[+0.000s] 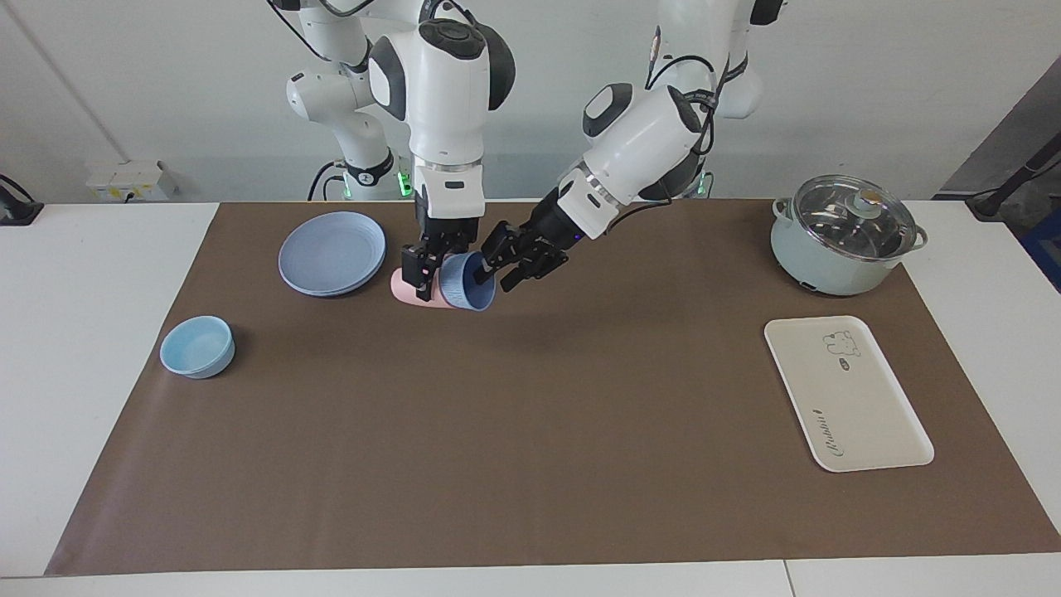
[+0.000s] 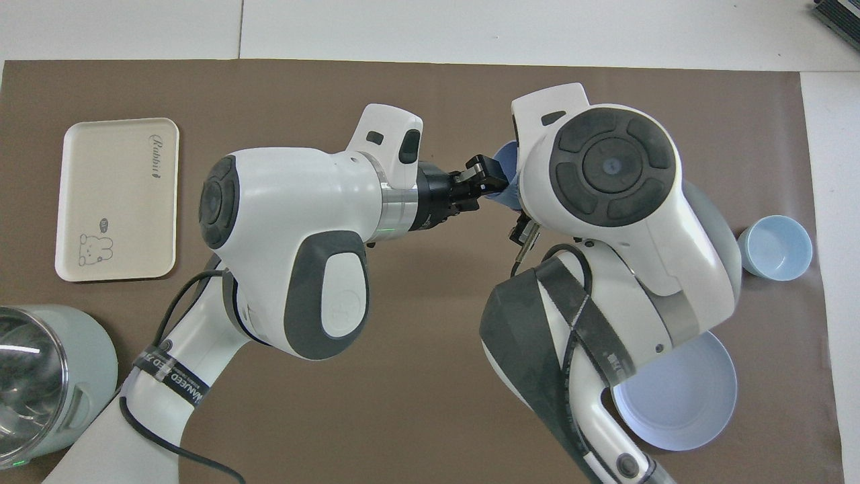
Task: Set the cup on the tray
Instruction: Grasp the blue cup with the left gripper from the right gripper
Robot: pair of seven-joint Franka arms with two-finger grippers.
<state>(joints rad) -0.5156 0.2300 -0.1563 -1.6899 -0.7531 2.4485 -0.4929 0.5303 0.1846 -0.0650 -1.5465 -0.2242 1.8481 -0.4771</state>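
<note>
Facing view: both of my arms meet above the brown mat (image 1: 530,431), beside the round plate (image 1: 332,252).
Right gripper (image 1: 424,274): clenched on a pink cup (image 1: 404,288), which lies on its side up in the air.
Cup (image 1: 466,282): the periwinkle tumbler sits nested in the pink cup, its dark mouth turned toward my left arm; in the overhead view only a sliver of it (image 2: 505,176) shows past my right wrist.
Left gripper (image 1: 506,264): at the cup's rim, one finger over the mouth and one outside the wall (I cannot tell whether it grips the rim or merely straddles it).
Tray (image 1: 845,394): flat on the mat at the left arm's end, well apart from the cup, bear drawing toward the robots.
Pot (image 1: 844,236): lidded, pale green, just nearer to the robots than the tray.
Bowl (image 1: 197,346): light blue, at the right arm's end, farther from the robots than the plate.
</note>
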